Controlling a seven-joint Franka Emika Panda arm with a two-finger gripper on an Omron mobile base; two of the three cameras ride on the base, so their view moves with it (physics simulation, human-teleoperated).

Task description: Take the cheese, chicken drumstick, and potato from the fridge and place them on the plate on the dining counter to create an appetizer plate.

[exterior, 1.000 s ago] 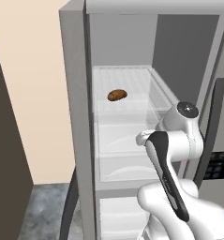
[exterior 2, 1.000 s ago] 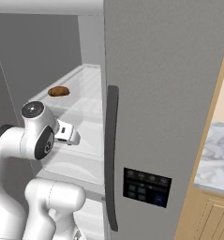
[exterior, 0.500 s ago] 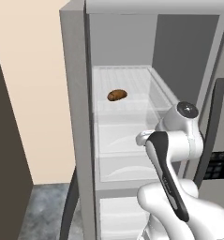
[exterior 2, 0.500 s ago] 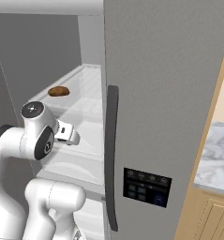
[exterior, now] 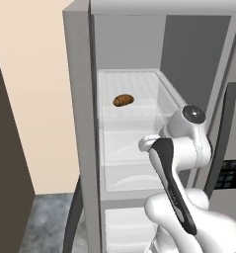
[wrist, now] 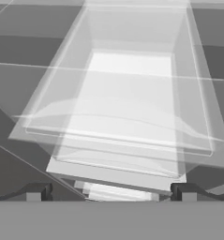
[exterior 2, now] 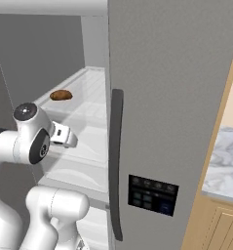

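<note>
The fridge (exterior: 80, 123) stands open, its closed steel door (exterior 2: 176, 97) to the right. A brown oval potato (exterior: 123, 100) (exterior 2: 61, 94) lies alone on the upper white shelf. My arm reaches into the fridge below that shelf, at the level of the clear drawers. My gripper (wrist: 111, 194) is open, its two dark fingertips (wrist: 36, 192) wide apart with nothing between them, looking down on a clear drawer (wrist: 123, 108). The potato lies above and beyond the hand. The cheese, chicken drumstick and plate are out of view.
The fridge's left wall and the door handle (exterior 2: 116, 161) flank the arm. A black dispenser panel (exterior 2: 152, 194) sits on the door. A marble-topped counter (exterior 2: 225, 156) on a wood base shows at the far right. A dark cabinet (exterior: 6, 148) stands left.
</note>
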